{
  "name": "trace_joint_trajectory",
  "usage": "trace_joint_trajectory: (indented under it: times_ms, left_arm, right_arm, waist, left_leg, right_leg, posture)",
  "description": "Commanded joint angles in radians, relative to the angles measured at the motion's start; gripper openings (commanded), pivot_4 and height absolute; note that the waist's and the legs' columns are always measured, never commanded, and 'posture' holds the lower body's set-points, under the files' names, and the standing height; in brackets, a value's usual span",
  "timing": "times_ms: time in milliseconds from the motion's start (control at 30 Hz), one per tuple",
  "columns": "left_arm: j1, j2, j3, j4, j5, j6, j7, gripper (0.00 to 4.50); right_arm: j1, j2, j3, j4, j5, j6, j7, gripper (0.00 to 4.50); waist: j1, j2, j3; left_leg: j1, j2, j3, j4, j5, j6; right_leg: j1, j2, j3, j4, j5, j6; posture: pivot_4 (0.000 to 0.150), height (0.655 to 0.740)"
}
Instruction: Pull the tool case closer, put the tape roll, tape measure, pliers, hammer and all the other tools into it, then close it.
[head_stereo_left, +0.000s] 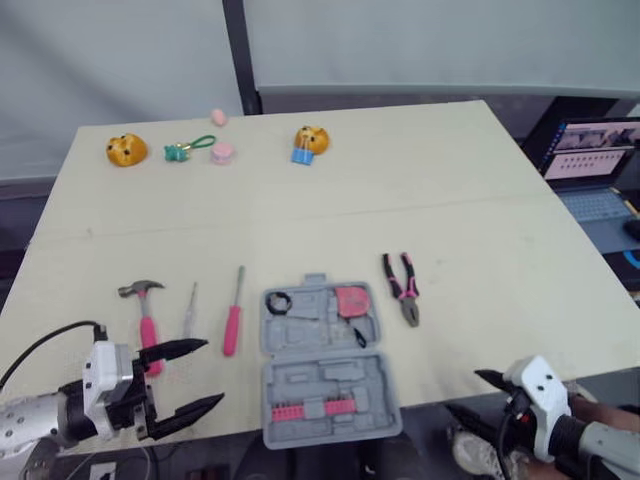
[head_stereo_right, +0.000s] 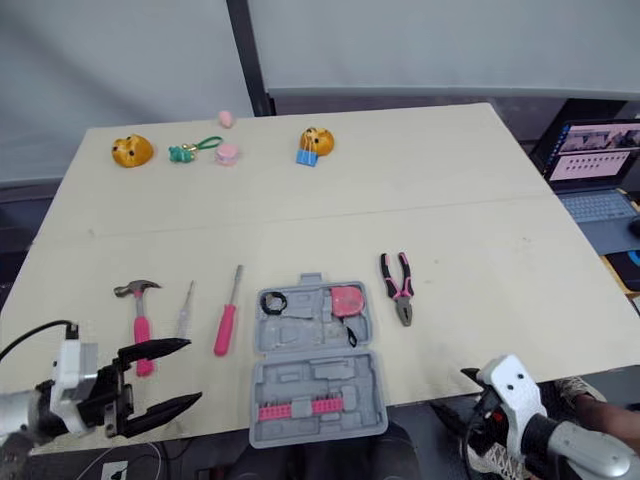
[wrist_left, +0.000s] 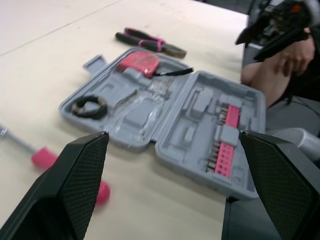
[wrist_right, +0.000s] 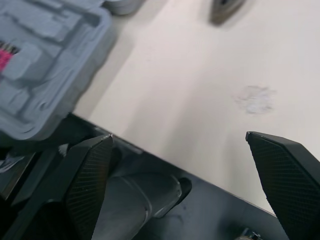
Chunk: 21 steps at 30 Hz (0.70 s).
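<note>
The grey tool case (head_stereo_left: 325, 362) lies open at the table's front edge, one half hanging slightly over it. In the case are a black tape roll (head_stereo_left: 278, 301), a pink tape measure (head_stereo_left: 351, 300) and a row of pink bits (head_stereo_left: 310, 409). Pliers (head_stereo_left: 402, 288) with pink-black handles lie to its right. On its left are a pink-handled screwdriver (head_stereo_left: 233, 315), a thin screwdriver (head_stereo_left: 189, 310) and a pink-handled hammer (head_stereo_left: 147, 310). My left gripper (head_stereo_left: 210, 373) hovers open near the front edge, just ahead of the hammer's handle. Off the front edge to the right, my right gripper (head_stereo_left: 465, 392) is open and holds nothing.
Small toys line the table's far side: an orange plush (head_stereo_left: 126, 150), a teal keychain (head_stereo_left: 185, 150), a pink piece (head_stereo_left: 222, 152) and an orange toy on a blue clip (head_stereo_left: 310, 140). A laptop (head_stereo_left: 590, 160) sits beyond the right edge. What looks like a person's hand (wrist_left: 292, 57) is near my right gripper.
</note>
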Motion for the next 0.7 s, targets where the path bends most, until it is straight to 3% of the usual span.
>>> trace_joint_trajectory:
  times_ms: [33,467,700]
  left_arm:
    - [-0.078,0.02,-0.049,-0.004,-0.02,0.004,-0.029,4.5]
    - [-0.256,0.004,-0.183,0.098,0.043,-0.036,-0.049,4.5]
    - [-0.297,0.003,-0.218,0.126,0.06,-0.056,-0.062,4.5]
  right_arm:
    - [-0.027,0.044,-0.012,-0.097,0.044,0.075,-0.093,4.48]
    - [-0.353,0.282,0.193,-0.275,0.001,0.447,-0.543,4.48]
    - [-0.611,0.382,0.256,-0.225,-0.04,0.684,-0.7,4.48]
  waist:
    - [-0.001,0.001,0.0]
    - [-0.013,0.003,-0.001]
    - [-0.025,0.005,0.0]
  left_leg:
    - [0.0,0.0,0.0,0.0,0.0,0.0]
    - [-0.001,0.003,0.0,-0.003,0.001,-0.003]
    - [-0.002,0.01,0.002,-0.005,0.0,-0.007]
  right_leg:
    - [0.0,0.0,0.0,0.0,0.0,0.0]
    - [-0.001,0.005,0.0,0.002,0.0,0.0]
    - [-0.004,0.012,0.0,0.002,-0.001,-0.003]
  posture:
    - [0.15,0.74]
    - [0.15,0.74]
    - [0.15,0.74]
